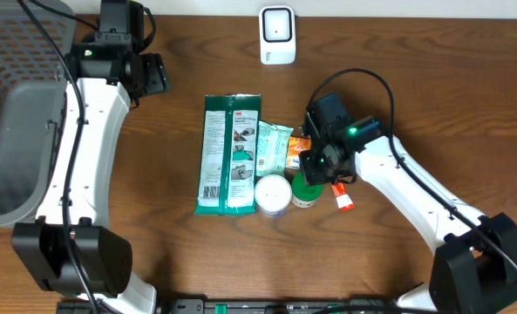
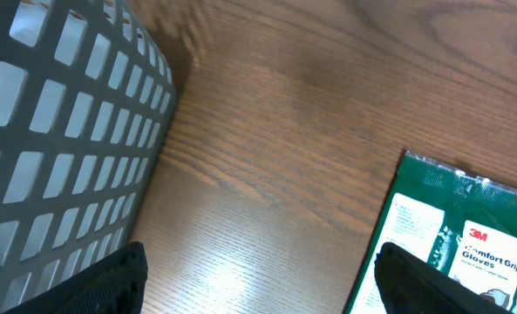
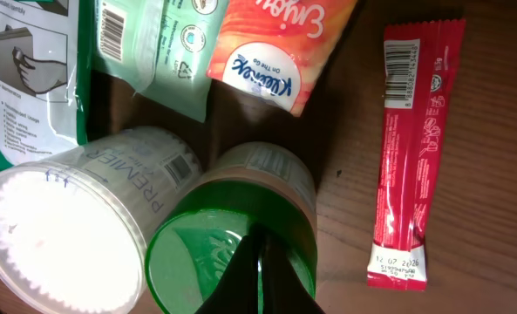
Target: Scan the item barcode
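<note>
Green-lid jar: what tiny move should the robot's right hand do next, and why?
Probably open its jaws first. The right gripper is shut just over the green-lidded jar, and while shut it cannot go around the jar to pick it up for scanning.

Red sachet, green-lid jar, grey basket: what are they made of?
Red sachet: thin plastic film, glossy; crimped end seals and sheen.
Green-lid jar: lid looks like hard glossy plastic, it reflects light; body likely plastic too, under a printed label.
Grey basket: probably moulded plastic, matte; uniform grid of rectangular holes.
</note>
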`<state>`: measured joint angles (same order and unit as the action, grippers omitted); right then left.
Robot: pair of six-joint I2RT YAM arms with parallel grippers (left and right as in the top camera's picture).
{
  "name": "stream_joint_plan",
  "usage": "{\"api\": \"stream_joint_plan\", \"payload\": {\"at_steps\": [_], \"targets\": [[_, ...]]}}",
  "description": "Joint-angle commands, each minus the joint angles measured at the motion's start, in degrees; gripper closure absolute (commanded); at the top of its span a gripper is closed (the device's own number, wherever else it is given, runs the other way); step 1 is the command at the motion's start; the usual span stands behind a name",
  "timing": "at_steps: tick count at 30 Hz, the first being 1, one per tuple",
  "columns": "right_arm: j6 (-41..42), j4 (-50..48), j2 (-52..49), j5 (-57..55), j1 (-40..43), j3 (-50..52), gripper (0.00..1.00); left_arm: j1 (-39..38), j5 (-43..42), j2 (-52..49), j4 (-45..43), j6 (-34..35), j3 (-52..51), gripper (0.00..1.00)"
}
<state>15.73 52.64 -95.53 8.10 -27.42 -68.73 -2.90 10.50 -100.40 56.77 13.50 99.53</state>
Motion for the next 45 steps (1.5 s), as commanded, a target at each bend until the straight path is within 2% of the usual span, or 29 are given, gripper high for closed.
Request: {"api": "stream_joint_plan", "payload": {"at_steps": [1,7,18,23,27,29,37,41,45], "targets": [[-0.6,0.0,-1.6,-2.3,2.2,0.9,0.99,0.0,0.5,-0.3,0.2,-0.3,0.1,0.17],[-0.6,-1.5,-2.1,-2.2,5.3,1.8,0.99,0.0,0.5,-0.3,0.2,-0.3,0.1,0.17],[-0.7,-9.1,-2.1,-2.3,5.3,8.5,0.99,0.0,0.5,-0.3,0.2,-0.3,0.1,0.17],[-3.2,-13.1,-2.1,-2.3,5.4,9.8,0.99,0.0,0.5,-0.3,0.2,-0.3,0.1,0.17],[-3.6,-14.1,-2.1,-2.3,5.6,9.6,0.93,0.0,0.5,-0.3,0.2,-0.3,0.1,0.17],[-3.6,-14.1,-1.9,-2.3,6.1,9.3,0.83,0.0,0.5,-0.3,0.2,-0.3,0.1,0.17],[-5.6,-10.9,-1.7,-2.3,7.9,4.9,0.69,0.0,0.5,-0.3,0.2,-0.3,0.1,0.17],[-6.9,-8.6,-1.7,-1.4,8.1,1.7,0.68,0.0,0.5,-0.3,0.2,-0.3,0.1,0.17],[-7.3,-4.9,-1.7,1.2,7.9,-2.3,0.73,0.0,0.5,-0.3,0.2,-0.3,0.1,0.17]]}}
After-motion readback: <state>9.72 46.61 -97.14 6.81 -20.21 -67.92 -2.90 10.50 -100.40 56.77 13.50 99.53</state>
